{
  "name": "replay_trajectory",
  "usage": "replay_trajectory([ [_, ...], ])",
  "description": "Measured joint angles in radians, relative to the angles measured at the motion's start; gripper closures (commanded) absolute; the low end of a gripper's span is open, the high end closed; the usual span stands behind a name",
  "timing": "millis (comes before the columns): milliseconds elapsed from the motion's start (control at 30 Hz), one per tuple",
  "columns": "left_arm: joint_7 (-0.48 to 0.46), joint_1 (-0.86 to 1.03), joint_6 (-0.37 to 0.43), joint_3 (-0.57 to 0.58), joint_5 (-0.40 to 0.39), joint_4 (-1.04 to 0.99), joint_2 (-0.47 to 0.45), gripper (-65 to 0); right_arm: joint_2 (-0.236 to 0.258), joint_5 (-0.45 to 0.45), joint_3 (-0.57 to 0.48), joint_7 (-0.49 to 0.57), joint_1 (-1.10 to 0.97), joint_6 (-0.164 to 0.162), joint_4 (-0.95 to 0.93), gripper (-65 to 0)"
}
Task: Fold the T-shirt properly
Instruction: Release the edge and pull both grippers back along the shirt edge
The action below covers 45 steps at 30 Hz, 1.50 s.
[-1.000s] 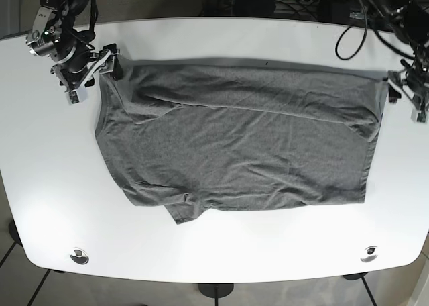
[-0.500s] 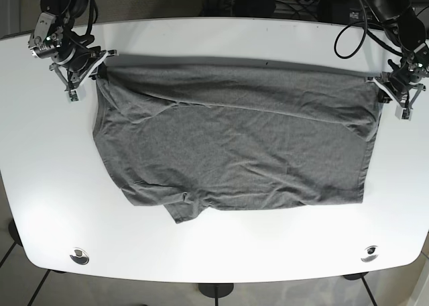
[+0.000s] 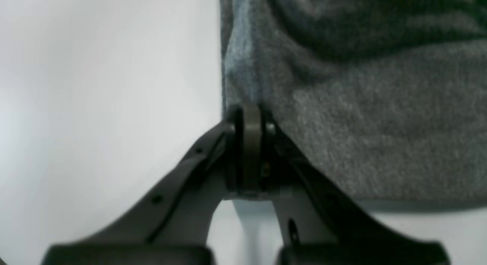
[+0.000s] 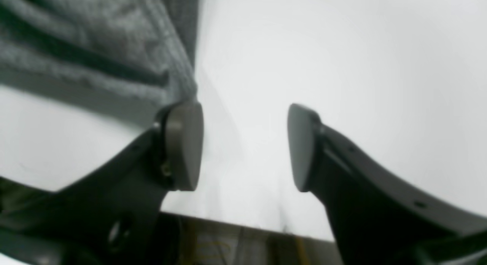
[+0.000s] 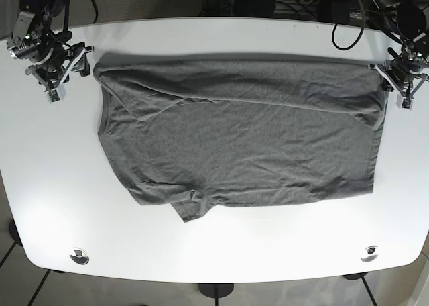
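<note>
A grey T-shirt (image 5: 234, 138) lies spread across the white table (image 5: 221, 252), with its far part folded over towards the front. My left gripper (image 5: 384, 72) is at the shirt's far right corner. In the left wrist view this gripper (image 3: 251, 118) is shut on the shirt's edge (image 3: 361, 105). My right gripper (image 5: 83, 56) is just left of the shirt's far left corner. In the right wrist view it (image 4: 243, 143) is open with nothing between the jaws. The shirt (image 4: 95, 48) lies beside the outer side of its left finger (image 4: 182, 143).
Black cables (image 5: 348, 31) hang over the table's far right edge. Two round fittings sit near the front corners, one on the left (image 5: 79, 256) and one on the right (image 5: 369, 253). The table's far edge runs close behind both grippers.
My left gripper has moved down at the shirt's far right corner. My right gripper has let go of the left corner and drawn away from it.
</note>
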Motion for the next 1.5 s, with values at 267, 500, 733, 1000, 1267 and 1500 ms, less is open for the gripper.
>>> replay_trajectory([
  [267,0.003,0.0,0.0,0.0,-0.001,0.002,0.0,-0.8,-0.102,0.063,-0.01,0.002,0.016,-0.008,-0.073,-34.4],
  [500,0.002,0.013,0.001,0.0,-0.007,0.006,0.0,-0.1,-0.133,0.005,-0.005,0.018,0.061,0.0,-0.179,-7.9],
  [733,0.114,0.137,-0.003,-0.053,0.011,0.241,0.117,0.0,-0.124,0.003,0.002,0.018,0.003,0.0,-0.085,-2.1],
  [1000,0.169,0.246,0.003,-0.149,0.028,0.282,0.106,0.0,-0.109,0.002,0.062,0.005,-0.172,-0.007,0.026,-2.1],
  [1267,0.168,0.267,0.0,-0.145,0.017,0.345,0.084,-4.7,-0.11,0.009,0.06,0.006,-0.199,-0.007,0.032,-5.4],
  [1500,0.179,0.161,0.0,-0.143,0.029,0.401,0.082,-28.9,-0.109,0.001,0.061,0.006,-0.125,-0.007,0.087,-52.5],
])
